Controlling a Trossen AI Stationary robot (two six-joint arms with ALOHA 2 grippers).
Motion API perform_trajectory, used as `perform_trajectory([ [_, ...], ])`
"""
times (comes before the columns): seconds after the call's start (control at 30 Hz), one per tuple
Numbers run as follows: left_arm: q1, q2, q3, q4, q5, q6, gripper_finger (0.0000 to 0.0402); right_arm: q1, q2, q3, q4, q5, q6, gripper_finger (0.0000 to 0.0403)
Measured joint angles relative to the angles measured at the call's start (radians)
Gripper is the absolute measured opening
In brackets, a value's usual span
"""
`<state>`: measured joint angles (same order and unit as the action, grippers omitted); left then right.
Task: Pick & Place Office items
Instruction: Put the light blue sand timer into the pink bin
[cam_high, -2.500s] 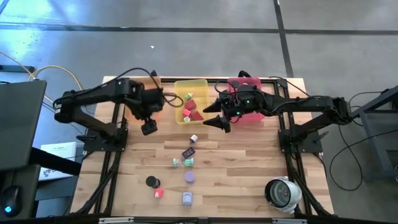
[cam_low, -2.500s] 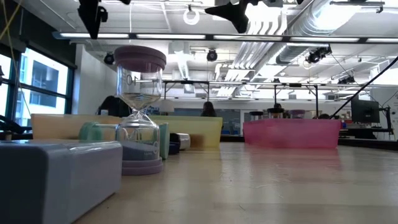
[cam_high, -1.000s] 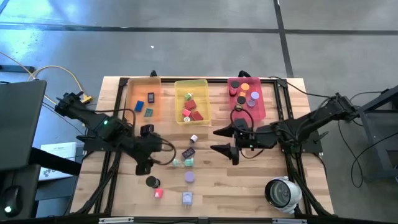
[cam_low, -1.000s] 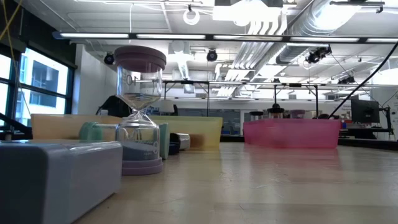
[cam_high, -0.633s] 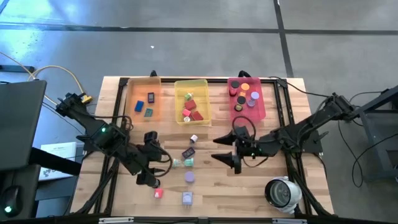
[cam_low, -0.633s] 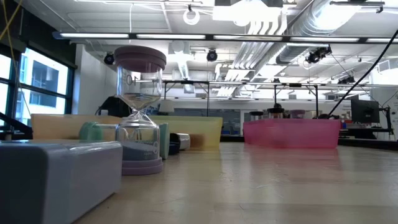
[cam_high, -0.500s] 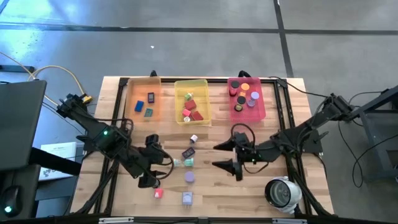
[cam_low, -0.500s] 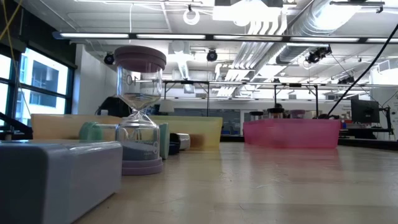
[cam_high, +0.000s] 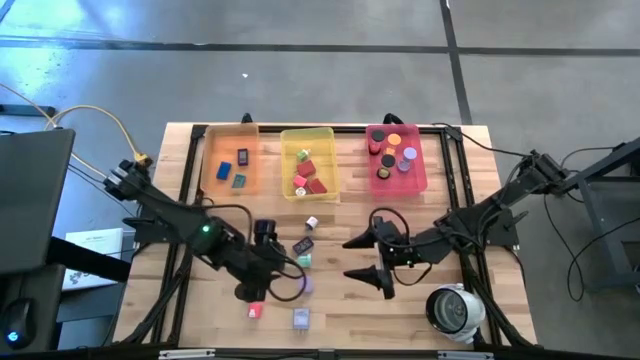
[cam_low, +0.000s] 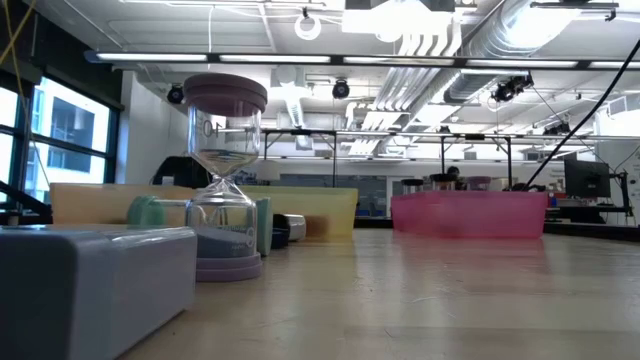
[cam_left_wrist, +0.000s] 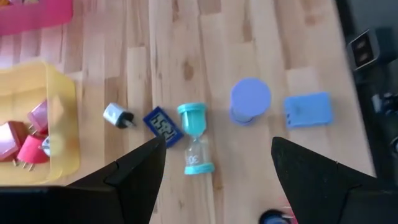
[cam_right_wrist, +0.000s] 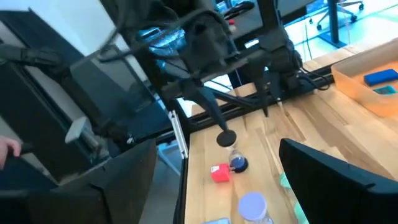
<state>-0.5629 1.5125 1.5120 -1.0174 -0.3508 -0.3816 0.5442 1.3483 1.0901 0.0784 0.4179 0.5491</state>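
Teal hourglass (cam_left_wrist: 196, 139) lies tipped near the table's middle, likely light and fragile; take its end caps. Left gripper (cam_high: 268, 271) hovers above, jaws spread; right gripper (cam_high: 372, 262) waits at three o'clock, spread too.

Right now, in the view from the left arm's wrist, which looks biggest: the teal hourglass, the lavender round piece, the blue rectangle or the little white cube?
1. Teal hourglass, the longest.
2. Blue rectangle and lavender round piece: about alike, so I won't rank them.
3. White cube, plainly the smallest.
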Motion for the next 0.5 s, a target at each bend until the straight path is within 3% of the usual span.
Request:
perform_trajectory([
  [0.33, -0.012, 0.09, -0.002, -0.04, 0.006, -0.019, 0.0285, -0.001, -0.002, 0.0, -0.024, -0.058, -0.058, 0.033],
  [0.5, -0.009, 0.157, -0.013, -0.095, -0.027, -0.114, 0.0285, -0.001, -0.016, 0.0, -0.079, -0.083, -0.061, 0.033],
])
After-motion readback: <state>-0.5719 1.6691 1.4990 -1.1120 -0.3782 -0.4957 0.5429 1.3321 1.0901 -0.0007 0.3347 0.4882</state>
